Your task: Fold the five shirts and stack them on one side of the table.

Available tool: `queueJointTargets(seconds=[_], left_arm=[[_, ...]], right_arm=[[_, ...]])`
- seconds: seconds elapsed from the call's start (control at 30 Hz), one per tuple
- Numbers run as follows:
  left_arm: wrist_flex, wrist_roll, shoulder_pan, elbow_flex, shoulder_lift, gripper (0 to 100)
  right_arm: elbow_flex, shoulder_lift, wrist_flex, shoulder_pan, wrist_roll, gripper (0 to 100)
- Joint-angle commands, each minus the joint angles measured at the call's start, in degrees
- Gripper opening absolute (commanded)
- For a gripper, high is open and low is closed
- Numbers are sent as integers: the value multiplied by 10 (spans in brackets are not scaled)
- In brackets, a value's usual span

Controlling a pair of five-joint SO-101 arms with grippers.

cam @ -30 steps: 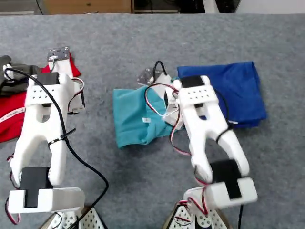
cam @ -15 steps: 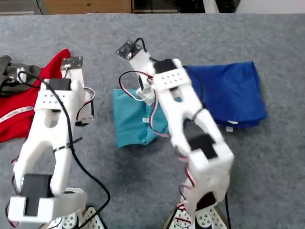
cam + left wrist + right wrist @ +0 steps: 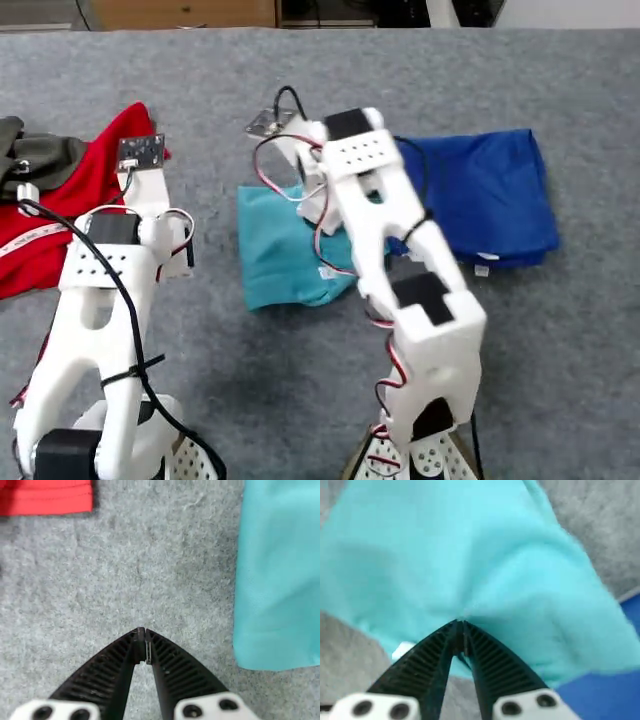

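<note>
The high camera looks down over the grey bench (image 3: 560,340), with the teal shirt (image 3: 275,250) near mid-frame. The left wrist camera looks past the left gripper (image 3: 141,631) at bench just beside that shirt's edge; the right wrist camera, behind the right gripper (image 3: 459,624), sits close over its cloth.

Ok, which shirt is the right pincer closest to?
The teal shirt in the middle: the right pincer is shut on its cloth. The blue shirt and red shirt lie to either side.

1. A grey, carpet-like table (image 3: 200,90) carries the laundry.
2. A teal shirt (image 3: 275,250) lies mid-table, with a blue shirt (image 3: 490,195) just beside it.
3. A red shirt (image 3: 90,180) and a dark garment (image 3: 35,160) touch at one edge.
</note>
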Motion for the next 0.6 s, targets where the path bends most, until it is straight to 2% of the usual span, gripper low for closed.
queueJointTargets(seconds=[0.0,0.2,0.33,0.47,0.57], left_arm=[[-7,0,7,-5,-18,18],[-8,0,7,-5,-18,18],[-8,0,7,-5,-18,18],[-24,4,11,-6,-18,18],[-50,6,12,-12,-17,18]], right_arm=[[78,-69,-11,53,42,2],[247,-178,-66,160,112,2],[311,-269,-74,214,140,2],[328,-363,-74,234,139,2],[327,-421,-76,220,135,2]])
